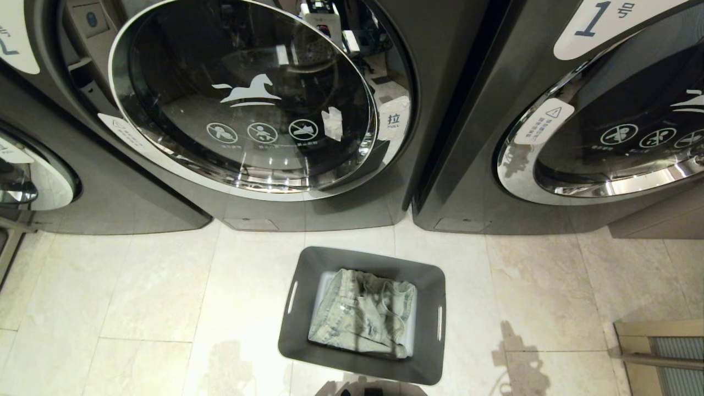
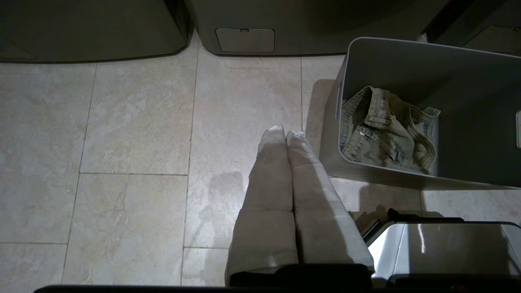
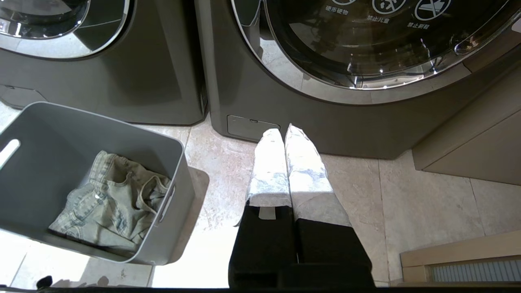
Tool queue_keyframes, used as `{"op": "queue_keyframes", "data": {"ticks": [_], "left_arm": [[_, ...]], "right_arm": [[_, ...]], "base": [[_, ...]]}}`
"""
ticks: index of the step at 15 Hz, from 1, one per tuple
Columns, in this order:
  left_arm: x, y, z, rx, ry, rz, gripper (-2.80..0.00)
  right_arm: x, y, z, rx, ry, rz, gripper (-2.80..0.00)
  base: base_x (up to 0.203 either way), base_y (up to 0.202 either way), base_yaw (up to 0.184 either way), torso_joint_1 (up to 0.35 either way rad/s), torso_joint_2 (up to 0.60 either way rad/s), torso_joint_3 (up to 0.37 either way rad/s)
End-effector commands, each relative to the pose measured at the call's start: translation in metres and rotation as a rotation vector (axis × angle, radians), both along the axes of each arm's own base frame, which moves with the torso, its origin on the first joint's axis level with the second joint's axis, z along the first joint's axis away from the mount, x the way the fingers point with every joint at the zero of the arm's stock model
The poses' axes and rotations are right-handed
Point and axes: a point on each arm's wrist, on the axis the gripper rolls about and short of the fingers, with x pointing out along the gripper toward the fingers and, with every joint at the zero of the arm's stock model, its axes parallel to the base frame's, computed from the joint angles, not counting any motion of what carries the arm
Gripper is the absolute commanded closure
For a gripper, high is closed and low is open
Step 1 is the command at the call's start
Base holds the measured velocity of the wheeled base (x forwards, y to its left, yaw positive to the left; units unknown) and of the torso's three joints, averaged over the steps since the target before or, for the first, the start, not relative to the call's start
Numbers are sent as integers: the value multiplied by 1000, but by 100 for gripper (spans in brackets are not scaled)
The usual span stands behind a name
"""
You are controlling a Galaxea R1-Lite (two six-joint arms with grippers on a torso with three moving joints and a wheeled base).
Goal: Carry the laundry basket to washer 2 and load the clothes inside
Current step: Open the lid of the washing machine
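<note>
The grey laundry basket [image 1: 300,308] stands on the tiled floor in front of washer 2 [image 1: 330,209], whose round chrome-rimmed glass door [image 1: 242,99] bears a white horse mark. The clothes [image 1: 363,313], pale washed denim, lie crumpled inside the basket. Neither arm shows in the head view. My left gripper [image 2: 285,132] hangs shut and empty over the floor, beside the basket [image 2: 407,69] and clothes [image 2: 382,130]. On the basket's [image 3: 81,134] other side, my right gripper [image 3: 283,132] is shut and empty, with the clothes [image 3: 110,195] in view.
Washer 1 [image 1: 484,137] stands right of washer 2, and another machine's door [image 1: 22,181] shows at the far left. A wooden fixture [image 1: 660,352] sits at the lower right. My own base [image 2: 439,244] is just behind the basket.
</note>
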Motion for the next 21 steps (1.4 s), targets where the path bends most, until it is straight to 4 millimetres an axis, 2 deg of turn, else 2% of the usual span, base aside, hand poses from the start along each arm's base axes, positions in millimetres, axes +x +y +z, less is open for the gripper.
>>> {"op": "queue_keyframes", "data": {"ticks": [1,21], "left_arm": [[0,0,0,2,-4,1,0],[0,0,0,8,-1,-2,0]], "right_arm": [[4,0,-11,-1,40,3,0],[4,0,-11,1,40,1,0]], "base": [[0,0,0,0,0,0],[0,0,0,1,0,15]]}}
